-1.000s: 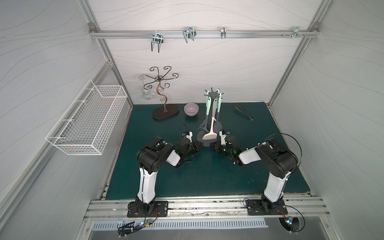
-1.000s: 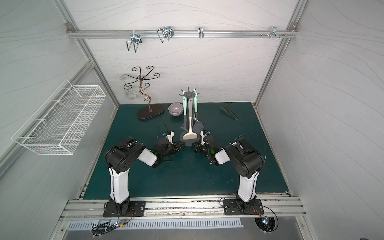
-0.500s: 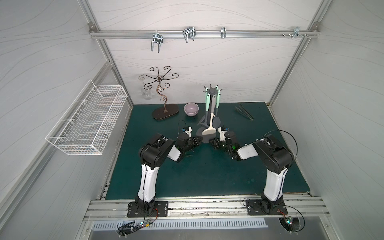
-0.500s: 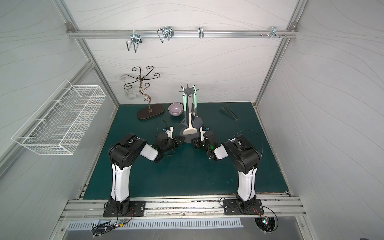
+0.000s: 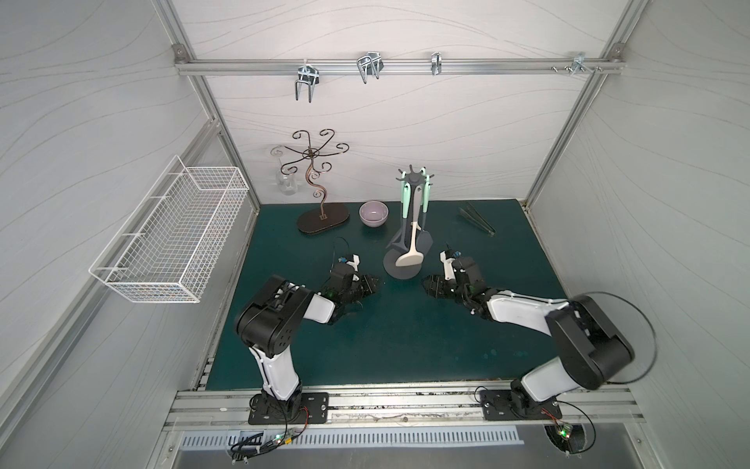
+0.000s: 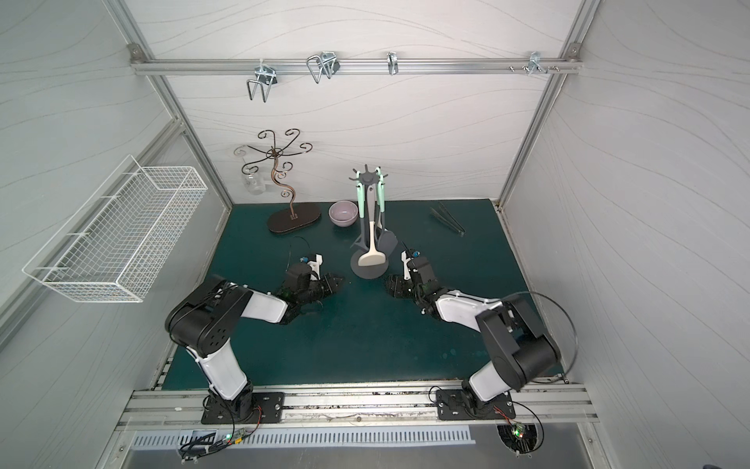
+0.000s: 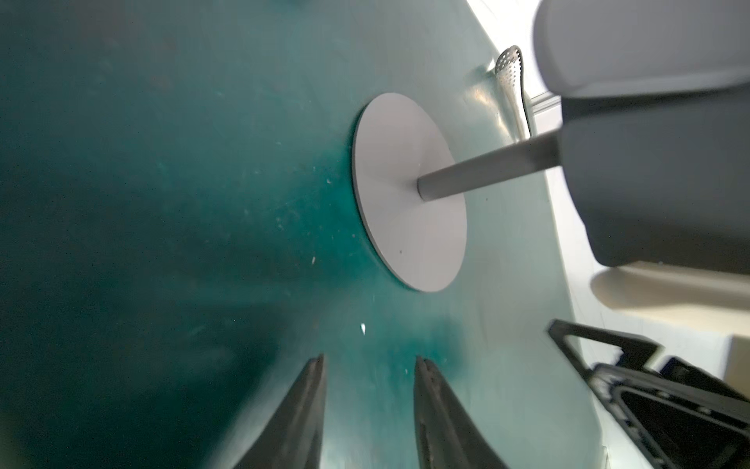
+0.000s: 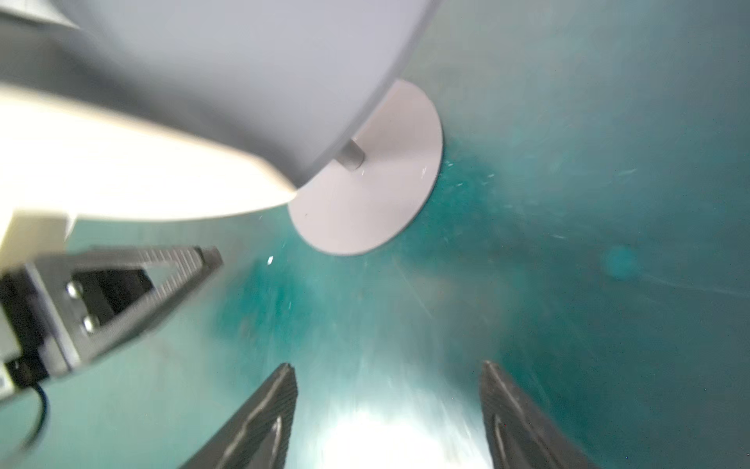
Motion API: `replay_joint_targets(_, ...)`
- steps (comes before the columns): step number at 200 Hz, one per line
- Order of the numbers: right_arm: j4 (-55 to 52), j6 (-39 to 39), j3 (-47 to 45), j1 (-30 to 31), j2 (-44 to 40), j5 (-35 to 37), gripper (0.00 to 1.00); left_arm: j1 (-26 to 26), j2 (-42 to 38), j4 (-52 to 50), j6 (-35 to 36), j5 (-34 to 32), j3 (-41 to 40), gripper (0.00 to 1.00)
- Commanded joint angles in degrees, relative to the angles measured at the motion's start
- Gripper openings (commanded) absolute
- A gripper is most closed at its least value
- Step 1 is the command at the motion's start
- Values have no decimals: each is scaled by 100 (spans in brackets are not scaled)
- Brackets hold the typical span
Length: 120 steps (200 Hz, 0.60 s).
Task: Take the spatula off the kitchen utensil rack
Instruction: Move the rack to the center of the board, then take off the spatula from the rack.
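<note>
Opens the left hand (image 5: 375,283) and right hand (image 5: 426,285) wider than before, both empty, mid-frame beside the rack (image 5: 395,270); getting ready to grab.

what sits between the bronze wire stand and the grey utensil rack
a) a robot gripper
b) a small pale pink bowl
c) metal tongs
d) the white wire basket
b: in both top views the bowl stands between the bronze stand and the utensil rack, while the tongs lie on the other side of the rack from the bowl.
</note>
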Motion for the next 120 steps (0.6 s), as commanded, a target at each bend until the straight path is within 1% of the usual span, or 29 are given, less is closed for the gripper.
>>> replay_joint_targets(1, -951, -643, -372, -66, -1277, 519, 73, 109, -985, -1785, 818, -522, 340, 41)
replay_joint_targets(15, -953, -1058, -500, -84, -2252, 476, 73, 119, -1630, -2561, 1194, -758, 623, 42)
replay_joint_targets(24, -833, -1281, -497, -99, -2719, 415, 73, 126, -1962, -2902, 1369, -793, 828, 43)
replay_joint_targets(33, -633, -1420, -459, -116, -3033, 363, 74, 121, -2221, -3141, 1485, -794, 1031, 45)
replay_joint_targets(43, -216, -1565, -387, -136, -3157, 264, 74, 118, -2402, -3333, 1607, -674, 1338, 46)
replay_joint_targets(54, 265, -1731, -207, -136, -3006, 96, 74, 120, -2496, -3475, 1703, -413, 1716, 48)
replay_joint_targets(64, 535, -1865, 122, -136, -2652, -26, 74, 115, -2491, -3542, 1740, -86, 2086, 50)
replay_joint_targets(86, 513, -2068, 1162, -154, -1676, -197, 70, 64, -2379, -3564, 1656, 442, 2887, 54)
replay_joint_targets(111, 858, -2181, 1819, -185, -973, -265, 58, -126, -2204, -3649, 1843, 453, 3761, 58)
replay_joint_targets(120, 951, -2193, 1975, -189, -798, -312, 56, -192, -2088, -3693, 1976, 391, 4093, 60)
